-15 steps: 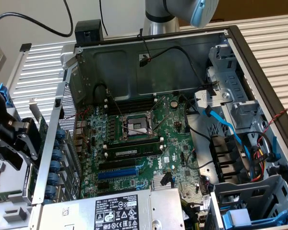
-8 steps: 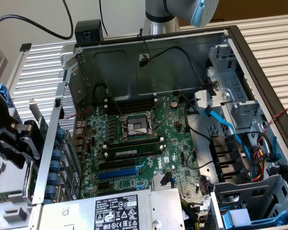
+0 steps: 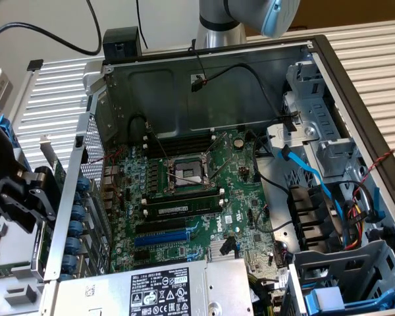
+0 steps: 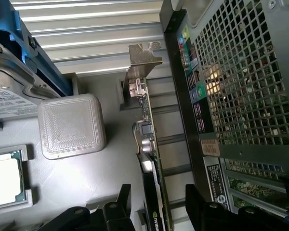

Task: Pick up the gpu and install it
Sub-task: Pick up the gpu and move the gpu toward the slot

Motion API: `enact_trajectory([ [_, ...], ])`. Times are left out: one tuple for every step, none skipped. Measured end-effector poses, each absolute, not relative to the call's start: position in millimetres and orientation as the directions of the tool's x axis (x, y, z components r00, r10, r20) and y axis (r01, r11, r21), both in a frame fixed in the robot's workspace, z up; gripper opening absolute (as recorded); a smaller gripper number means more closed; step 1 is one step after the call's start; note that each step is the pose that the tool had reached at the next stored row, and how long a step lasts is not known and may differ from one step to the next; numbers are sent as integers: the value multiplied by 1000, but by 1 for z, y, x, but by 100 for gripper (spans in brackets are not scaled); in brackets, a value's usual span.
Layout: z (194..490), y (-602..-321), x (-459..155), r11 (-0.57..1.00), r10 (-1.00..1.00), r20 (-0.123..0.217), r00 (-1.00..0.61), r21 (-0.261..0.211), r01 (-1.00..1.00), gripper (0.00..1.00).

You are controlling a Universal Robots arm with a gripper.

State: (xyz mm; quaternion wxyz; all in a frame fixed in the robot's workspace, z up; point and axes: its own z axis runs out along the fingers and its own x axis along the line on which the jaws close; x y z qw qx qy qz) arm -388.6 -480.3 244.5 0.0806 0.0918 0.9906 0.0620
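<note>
Pick-up step: the claw stands apart, straddling the gpu edge-on. Closing likely calls for a squared, centred grip.

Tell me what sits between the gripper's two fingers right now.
The gpu, standing on its edge. In the wrist view the open gripper straddles the card's black end, with one of its fingers on each side.

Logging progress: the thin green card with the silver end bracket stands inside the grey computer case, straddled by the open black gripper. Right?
No. The wrist view shows the thin green card outside the grey case, beside its mesh wall, straddled by the open black gripper.
</note>
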Motion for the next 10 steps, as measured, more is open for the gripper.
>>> enact_trajectory([
  [244,-480,-389,976,192,-148,-970,136,172,57],
  [244,-480,-389,976,192,-148,-970,136,172,57],
  [243,-480,-389,976,192,-148,-970,136,172,57],
  [242,-480,-389,976,192,-148,-970,136,172,57],
  [241,-480,-389,976,192,-149,-970,136,172,57],
  [241,-480,-389,976,192,-148,-970,136,172,57],
  [241,-480,-389,976,192,-148,-970,136,172,57],
  [241,-480,-389,976,192,-148,-970,135,172,57],
  [240,-479,-389,976,192,-149,-970,136,172,57],
  [239,-478,-389,976,192,-149,-970,136,172,57],
])
